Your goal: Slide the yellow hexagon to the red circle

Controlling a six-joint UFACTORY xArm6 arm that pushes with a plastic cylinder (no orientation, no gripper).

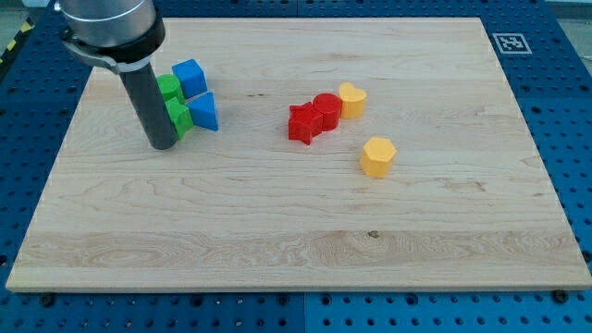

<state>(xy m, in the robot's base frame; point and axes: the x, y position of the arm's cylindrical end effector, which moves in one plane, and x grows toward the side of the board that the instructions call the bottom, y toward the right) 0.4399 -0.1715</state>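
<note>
Gripper there is none: only my tip (163, 144), beside the green blocks (172, 104), well apart from the yellow hexagon (377, 156). That hexagon sits just below-right of the red circle (325, 108). It looks light, rigid, slippery; push its lower-right face. The rod hides the green blocks' left edges.

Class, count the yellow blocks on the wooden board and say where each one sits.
2. The yellow heart touches the red circle on its right; the yellow hexagon sits apart, lower right. None seem hidden.
</note>
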